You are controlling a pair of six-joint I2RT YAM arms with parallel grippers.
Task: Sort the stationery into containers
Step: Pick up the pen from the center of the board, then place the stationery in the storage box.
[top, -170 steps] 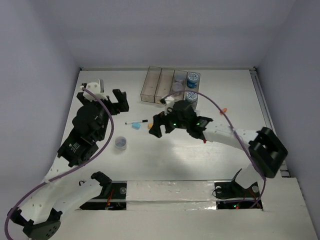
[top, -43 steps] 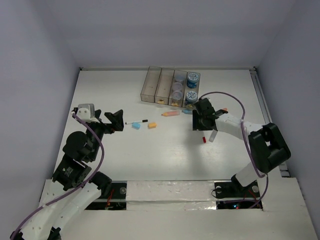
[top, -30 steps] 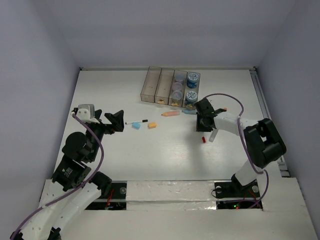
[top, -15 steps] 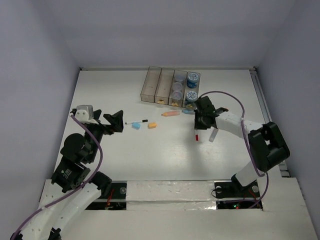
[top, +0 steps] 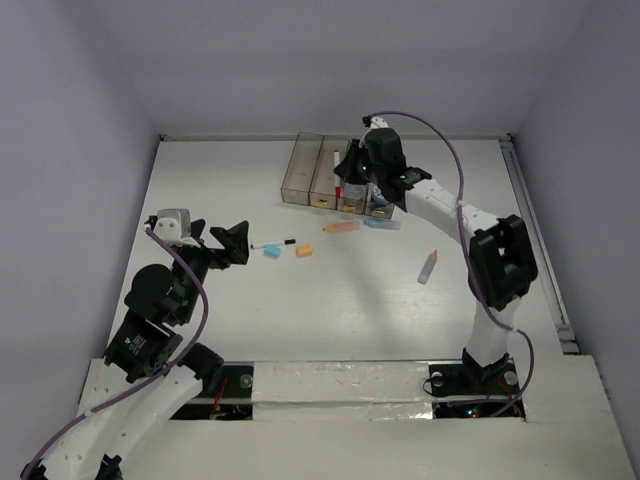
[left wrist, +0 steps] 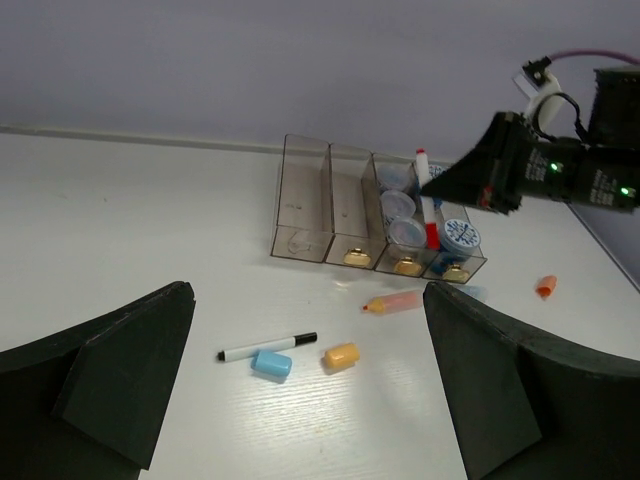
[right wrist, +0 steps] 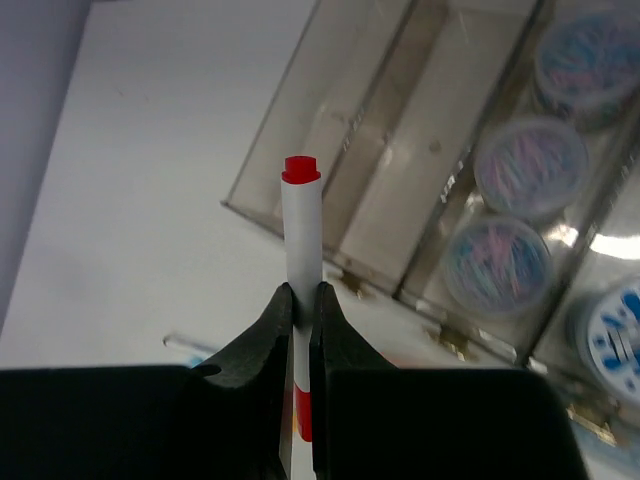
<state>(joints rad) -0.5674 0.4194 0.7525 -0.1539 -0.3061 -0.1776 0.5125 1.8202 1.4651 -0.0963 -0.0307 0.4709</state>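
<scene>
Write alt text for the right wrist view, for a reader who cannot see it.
The right pincer grips a red-and-white pen, with a row of bins beneath. Round jars sit in the bins on the right.

We are seeing the bins (top: 300,170) standing side by side in a row at the far middle of the table (top: 200,190). Jars (right wrist: 530,165) are sitting one behind another in the two rightmost bins. Just before the row's near ends a marker (top: 342,227) is lying crosswise, with a small item (top: 382,224) to its right. Nearer us and further left, a loose pen (top: 272,243) is lying crosswise. The left eraser (top: 271,252) is sitting just before it and the right eraser (top: 305,250) near its right end. An outlying marker (top: 428,267) is lying well apart to the right. The right gripper (right wrist: 302,305) is hanging over the row, carrying the held pen (right wrist: 301,225); we are not able to tell which bin is beneath. The left gripper (left wrist: 306,300) is hovering left of the loose pen.
</scene>
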